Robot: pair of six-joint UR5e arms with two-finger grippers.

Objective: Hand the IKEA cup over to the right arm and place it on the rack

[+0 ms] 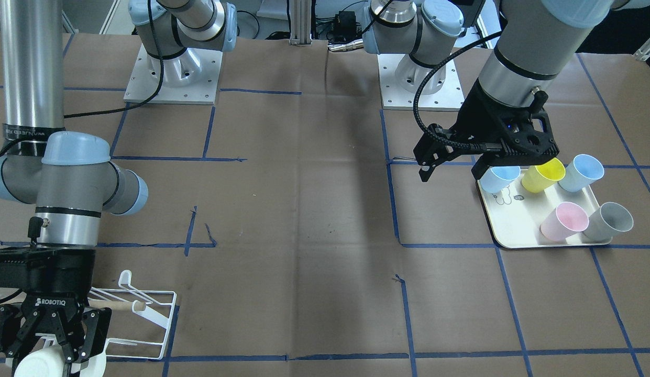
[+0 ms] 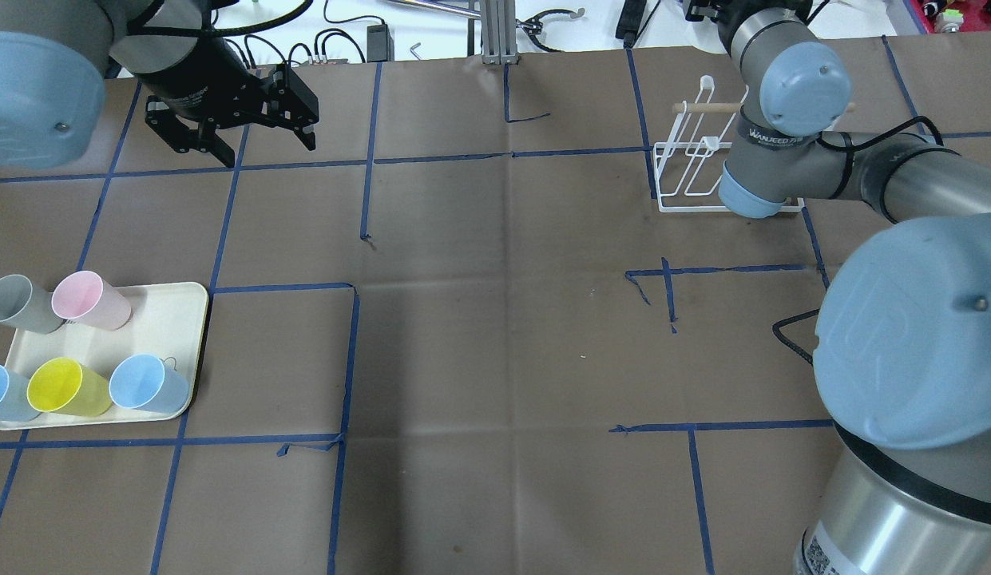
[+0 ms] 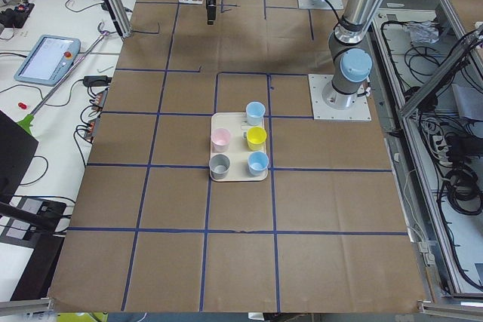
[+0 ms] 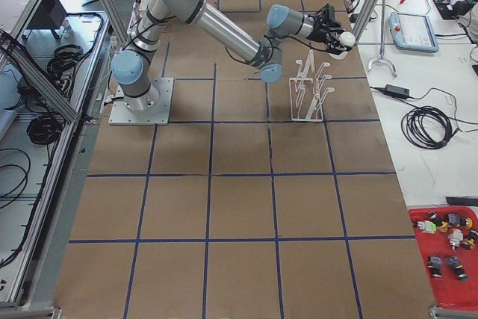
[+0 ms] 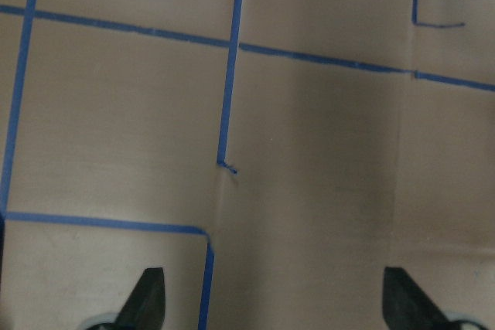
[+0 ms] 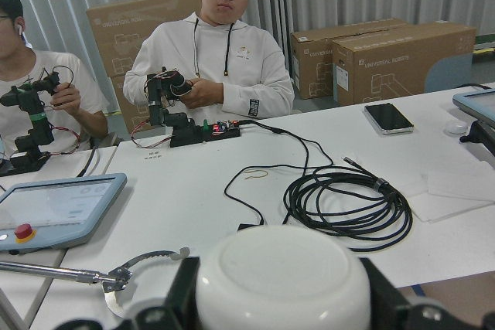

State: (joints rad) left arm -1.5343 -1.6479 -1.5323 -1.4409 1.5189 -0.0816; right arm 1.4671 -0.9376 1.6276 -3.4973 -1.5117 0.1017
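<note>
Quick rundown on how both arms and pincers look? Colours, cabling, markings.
Left arm and right arm: grey-silver tubes, light-blue joint caps. Left pincer: black, with a black corrugated cable looping to the wrist. Right pincer: black, linkage fingers, white ROBOTIQ lettering; a black lettered band rings that arm's tube.

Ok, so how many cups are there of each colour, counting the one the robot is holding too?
Light-blue cups: 2
Yellow cup: 1
Pink cup: 1
Grey cup: 1
White cup, held in the right gripper: 1
Total: 6 cups
</note>
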